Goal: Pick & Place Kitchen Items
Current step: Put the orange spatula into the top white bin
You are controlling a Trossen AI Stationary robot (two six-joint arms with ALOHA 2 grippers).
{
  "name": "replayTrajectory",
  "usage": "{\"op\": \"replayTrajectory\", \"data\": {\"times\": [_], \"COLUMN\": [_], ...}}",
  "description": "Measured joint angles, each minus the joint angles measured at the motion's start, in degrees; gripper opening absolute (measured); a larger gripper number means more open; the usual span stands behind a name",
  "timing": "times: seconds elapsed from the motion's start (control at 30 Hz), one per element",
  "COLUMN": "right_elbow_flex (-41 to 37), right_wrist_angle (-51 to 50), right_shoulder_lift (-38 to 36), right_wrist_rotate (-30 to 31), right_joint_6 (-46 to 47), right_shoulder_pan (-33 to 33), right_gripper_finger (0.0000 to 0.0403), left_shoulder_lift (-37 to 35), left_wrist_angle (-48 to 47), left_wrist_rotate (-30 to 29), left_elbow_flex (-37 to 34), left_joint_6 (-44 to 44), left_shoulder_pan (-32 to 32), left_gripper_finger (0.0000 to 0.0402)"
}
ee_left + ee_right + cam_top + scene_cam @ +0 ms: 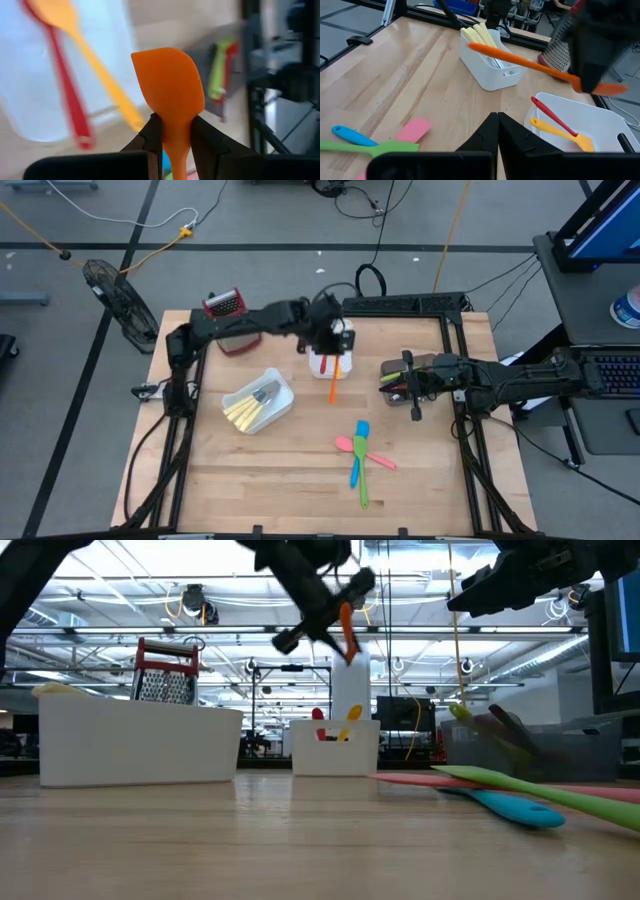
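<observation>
Left gripper (334, 352), fingers clamped on an orange spatula (335, 379), holds it in the air above a small white bin (328, 364) containing red and yellow utensils. Right gripper (414, 385), fingers together, waits above the grey bin (408, 367).

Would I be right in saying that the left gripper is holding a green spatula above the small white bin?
Not quite: the spatula clamped in the left gripper is orange, not green, as the left wrist view shows. It is indeed held above the small white bin.
</observation>
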Motion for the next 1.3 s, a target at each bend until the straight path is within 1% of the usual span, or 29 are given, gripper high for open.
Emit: {"op": "replayTrajectory", "data": {"times": [0.03,0.17,0.3,0.43,0.63,0.8,0.97,1.17,1.23,1.3], "right_elbow_flex": [0.0,0.0,0.0,0.0,0.0,0.0,0.0,0.0,0.0,0.0], "right_wrist_angle": [0.0,0.0,0.0,0.0,0.4,0.4,0.4,0.4,0.4,0.4], "right_shoulder_lift": [0.0,0.0,0.0,0.0,0.0,0.0,0.0,0.0,0.0,0.0], "right_wrist_rotate": [0.0,0.0,0.0,0.0,0.0,0.0,-0.1,-0.2,-0.2,-0.2], "right_joint_6": [0.1,0.3,0.3,0.3,0.4,0.4,0.4,0.4,0.4,0.4], "right_shoulder_pan": [0.0,0.0,0.0,-0.4,-2.5,-3.9,-4.9,-5.8,-6.2,-6.3], "right_gripper_finger": [0.0000,0.0000,0.0000,0.0000,0.0000,0.0000,0.0000,0.0000,0.0000,0.0000], "left_shoulder_lift": [0.1,0.0,0.4,1.8,6.1,9.4,11.3,11.8,11.8,11.8], "left_wrist_angle": [-0.8,-1.9,-2.6,-3.2,-2.2,-1.4,-1.2,-0.7,-0.5,-0.5], "left_wrist_rotate": [1.0,1.1,0.5,0.7,5.9,8.0,10.3,10.2,9.8,8.3], "left_elbow_flex": [-0.1,-0.1,-0.1,-0.1,0.0,0.0,-0.1,-0.1,-0.1,-0.1], "left_joint_6": [0.4,1.3,1.7,1.8,1.5,1.0,1.0,1.5,1.5,1.5], "left_shoulder_pan": [1.6,7.0,10.0,10.6,11.0,13.3,14.1,14.5,14.5,14.5], "left_gripper_finger": [0.0058,0.0058,0.0058,0.0058,0.0058,0.0058,0.0058,0.0059,0.0077,0.0105]}}
